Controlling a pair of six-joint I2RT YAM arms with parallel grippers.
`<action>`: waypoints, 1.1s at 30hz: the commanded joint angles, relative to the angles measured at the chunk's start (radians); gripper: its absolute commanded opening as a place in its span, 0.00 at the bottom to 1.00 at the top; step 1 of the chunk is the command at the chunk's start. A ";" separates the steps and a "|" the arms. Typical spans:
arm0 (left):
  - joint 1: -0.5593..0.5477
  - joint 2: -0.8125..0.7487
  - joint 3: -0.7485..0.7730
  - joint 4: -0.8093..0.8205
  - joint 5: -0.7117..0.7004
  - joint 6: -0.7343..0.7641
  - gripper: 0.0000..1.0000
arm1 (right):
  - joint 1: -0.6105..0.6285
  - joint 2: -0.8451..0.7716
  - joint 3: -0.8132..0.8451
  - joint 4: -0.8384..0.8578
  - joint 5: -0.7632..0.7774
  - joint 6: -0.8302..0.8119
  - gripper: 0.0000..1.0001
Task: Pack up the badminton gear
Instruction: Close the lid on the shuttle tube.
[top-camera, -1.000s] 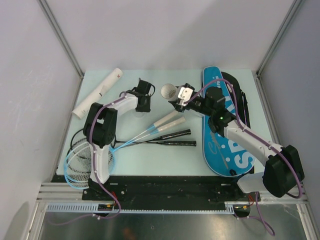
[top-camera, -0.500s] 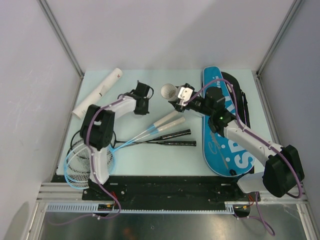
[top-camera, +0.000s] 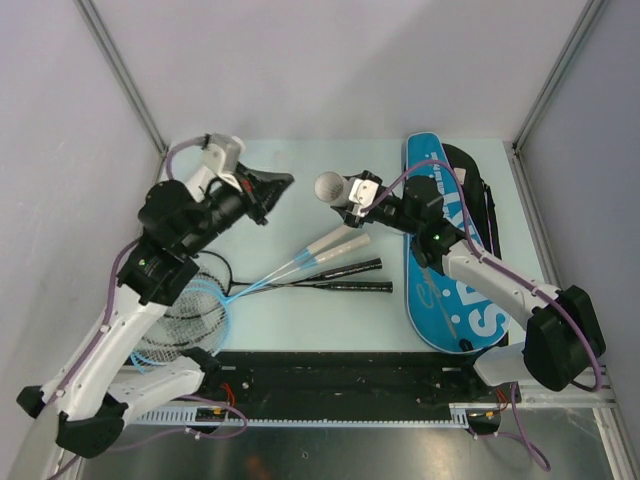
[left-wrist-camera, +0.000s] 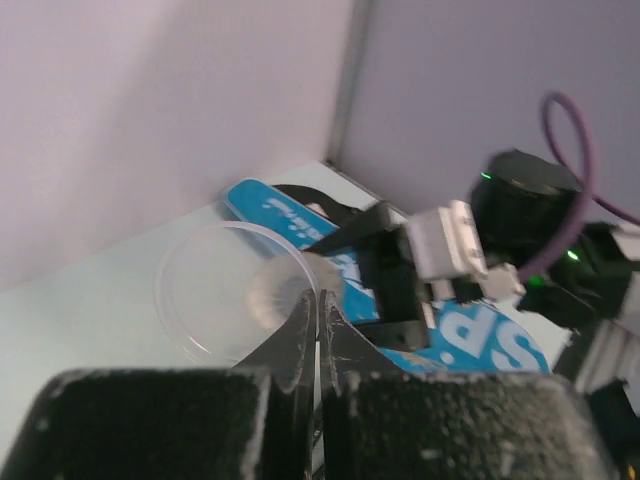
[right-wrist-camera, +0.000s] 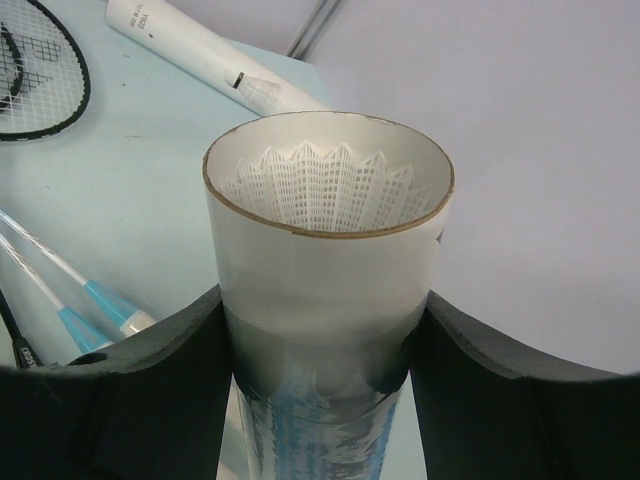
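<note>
A pale green table (top-camera: 310, 310) sits between grey walls. Packing looks to be at the shuttlecock stage. The right gripper (top-camera: 352, 195), jaws standing wide, clasps a white tube (right-wrist-camera: 325, 270) by its sides and holds it up, mouth tipped towards the left arm. A white shuttlecock (right-wrist-camera: 325, 185) sits skirt-up just inside the rim. The left gripper (left-wrist-camera: 318, 315) hovers facing that mouth, fingers pressed together, a clear round plastic lid between them. The likely next move is to put the lid on the tube's mouth. The rackets (top-camera: 335, 265) lie mid-table. The blue SPORT bag (top-camera: 450, 270) lies along the right side.
</note>
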 joint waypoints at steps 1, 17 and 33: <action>-0.097 0.078 -0.012 -0.030 0.065 0.165 0.00 | 0.018 -0.008 0.029 0.001 -0.021 0.040 0.29; -0.137 0.164 0.076 -0.104 0.121 0.276 0.00 | 0.041 -0.022 0.029 0.019 -0.029 0.037 0.29; -0.191 0.252 0.148 -0.199 0.001 0.362 0.00 | 0.050 -0.037 0.029 0.016 -0.024 0.032 0.29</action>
